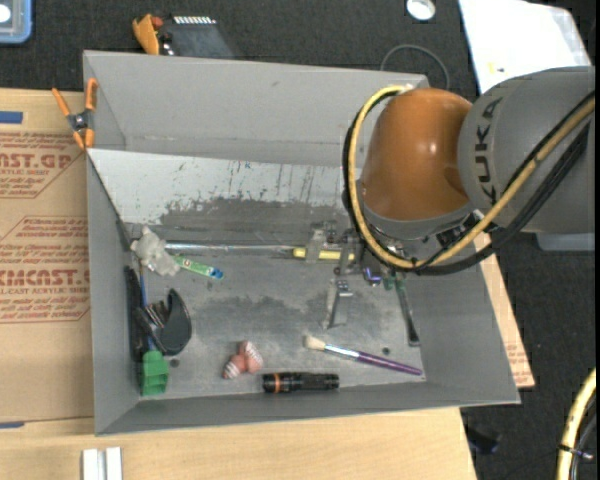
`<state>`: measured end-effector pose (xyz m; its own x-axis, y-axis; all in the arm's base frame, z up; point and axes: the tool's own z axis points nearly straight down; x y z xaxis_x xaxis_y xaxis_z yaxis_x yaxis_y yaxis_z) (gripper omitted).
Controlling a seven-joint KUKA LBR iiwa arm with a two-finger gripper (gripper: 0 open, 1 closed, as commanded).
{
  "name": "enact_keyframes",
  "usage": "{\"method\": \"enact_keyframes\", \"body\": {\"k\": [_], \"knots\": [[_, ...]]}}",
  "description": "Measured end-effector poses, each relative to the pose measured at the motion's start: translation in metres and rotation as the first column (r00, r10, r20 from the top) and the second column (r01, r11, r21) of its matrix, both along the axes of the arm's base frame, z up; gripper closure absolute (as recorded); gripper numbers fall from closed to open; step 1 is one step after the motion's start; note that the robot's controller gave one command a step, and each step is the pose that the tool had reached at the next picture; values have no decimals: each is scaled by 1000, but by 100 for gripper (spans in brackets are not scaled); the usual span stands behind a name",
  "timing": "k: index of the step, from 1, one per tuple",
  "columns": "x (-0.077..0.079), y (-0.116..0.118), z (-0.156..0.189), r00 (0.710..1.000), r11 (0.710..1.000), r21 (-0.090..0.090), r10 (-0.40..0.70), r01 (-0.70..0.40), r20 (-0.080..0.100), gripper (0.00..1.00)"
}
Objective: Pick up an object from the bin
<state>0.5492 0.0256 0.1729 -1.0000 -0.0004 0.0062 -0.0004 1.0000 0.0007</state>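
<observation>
My gripper [371, 328] hangs below the orange wrist cover, over the right middle of the bin floor. Its two fingers are spread open with nothing between them: a pale fingertip [331, 320] on the left and a dark one [411, 336] on the right. Just in front of the fingertips lies a thin brush [365, 355] with a purple handle and pale bristles pointing left, apart from the fingers. A black flashlight [300, 382] lies along the front wall. Behind the gripper, a long thin silver rod with a yellow end [318, 255] lies across the floor.
A small pink and white thing [242, 362] lies left of the flashlight. Along the left wall lie a green block [153, 374], a black tool [169, 322], crumpled clear plastic [149, 249] and a green and blue toothbrush [196, 265]. The arm covers the bin's back right corner.
</observation>
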Motion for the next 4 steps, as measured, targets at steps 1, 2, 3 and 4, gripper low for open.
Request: {"method": "enact_keyframes", "body": {"k": [1,2,3,4], "knots": [[2,0,4,1000,1000,0,1,-1,8,0],[-26,-69,-88,998,998,0,57,-57,10,0],[-34,-84,-85,999,999,1,53,-53,13,0],[-57,-112,-74,997,997,-1,-74,74,1,0]]}}
